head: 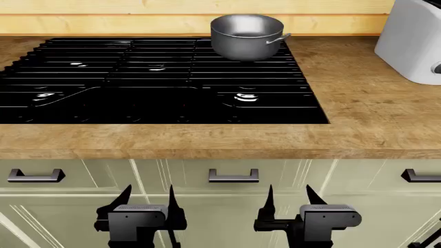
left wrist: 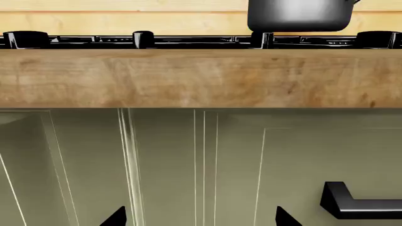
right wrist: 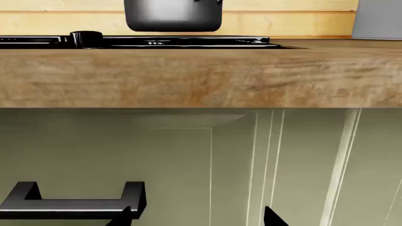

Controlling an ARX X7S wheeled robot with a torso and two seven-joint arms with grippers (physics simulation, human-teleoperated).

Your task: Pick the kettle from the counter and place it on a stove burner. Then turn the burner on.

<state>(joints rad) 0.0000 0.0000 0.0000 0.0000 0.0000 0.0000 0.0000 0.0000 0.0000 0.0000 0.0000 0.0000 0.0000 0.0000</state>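
Note:
The kettle is out of view in every view. The black cooktop (head: pixel 158 77) lies in the wood counter (head: pixel 358 119); a burner with a shiny cap (head: pixel 246 97) sits at its front right. My left gripper (head: pixel 147 199) and right gripper (head: pixel 288 197) both hang open and empty below the counter's front edge, in front of the drawers. In the left wrist view the counter edge (left wrist: pixel 201 77) fills the upper half, with my left gripper (left wrist: pixel 199 217) just showing. In the right wrist view my right gripper (right wrist: pixel 196 217) shows below the counter edge (right wrist: pixel 201 75).
A grey steel pot (head: pixel 247 36) stands on the back right burner. A white appliance (head: pixel 413 41) stands at the counter's right end. Pale green drawers with dark handles (head: pixel 234 176) run under the counter. A pale plank wall (head: pixel 103 23) backs the cooktop.

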